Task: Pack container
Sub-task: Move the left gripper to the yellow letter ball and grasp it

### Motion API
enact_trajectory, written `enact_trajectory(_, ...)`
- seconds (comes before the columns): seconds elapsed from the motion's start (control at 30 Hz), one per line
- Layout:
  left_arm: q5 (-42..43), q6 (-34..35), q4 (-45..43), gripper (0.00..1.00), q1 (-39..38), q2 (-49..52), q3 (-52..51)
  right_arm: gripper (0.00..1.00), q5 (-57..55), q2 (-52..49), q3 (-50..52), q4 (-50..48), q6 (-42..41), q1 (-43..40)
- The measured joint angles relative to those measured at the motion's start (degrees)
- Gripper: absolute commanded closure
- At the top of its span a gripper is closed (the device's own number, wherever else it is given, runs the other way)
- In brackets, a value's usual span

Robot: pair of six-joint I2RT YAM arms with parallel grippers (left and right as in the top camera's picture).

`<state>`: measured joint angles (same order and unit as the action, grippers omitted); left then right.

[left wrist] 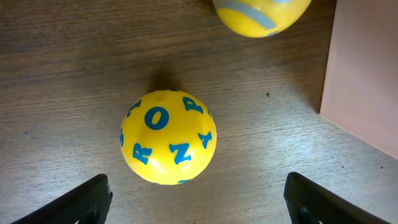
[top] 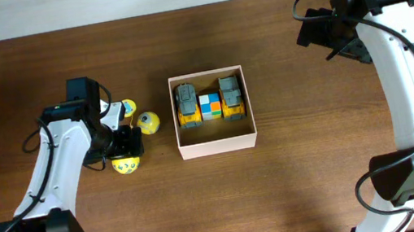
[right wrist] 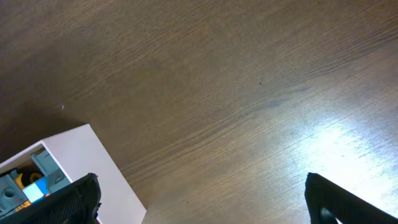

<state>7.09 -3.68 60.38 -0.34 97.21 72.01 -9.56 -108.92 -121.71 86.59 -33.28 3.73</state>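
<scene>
The container (top: 217, 142) is a white-walled square box with a tan inside, at the table's middle. It holds two yellow-and-grey toy trucks (top: 188, 105) and a coloured cube (top: 210, 105). To its left, my left gripper (top: 124, 151) hangs open over a yellow ball with blue letters (top: 125, 167). In the left wrist view that ball (left wrist: 168, 137) lies on the wood just ahead of the left gripper (left wrist: 198, 190), untouched by either finger. My right gripper (top: 335, 35) is raised at the back right, open and empty (right wrist: 200, 183).
A second yellow ball (top: 148, 123) lies close to the container's left wall, and shows at the top of the left wrist view (left wrist: 261, 15). Another small yellow ball (top: 129, 106) peeks out behind the left arm. The container's corner (right wrist: 81, 162) shows low in the right wrist view.
</scene>
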Motion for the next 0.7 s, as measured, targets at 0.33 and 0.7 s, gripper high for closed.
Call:
enact_trajectory(0.33,-0.24,-0.02,0.26,0.03,0.00,5.05,0.00,0.01,0.00,0.00,0.00,0.00,0.02,0.00)
enact_trajectory(0.7,-1.14,0.04,-0.83,0.17,0.00,10.51,0.00,0.01,0.00,0.02,0.00,0.00,0.00,0.00)
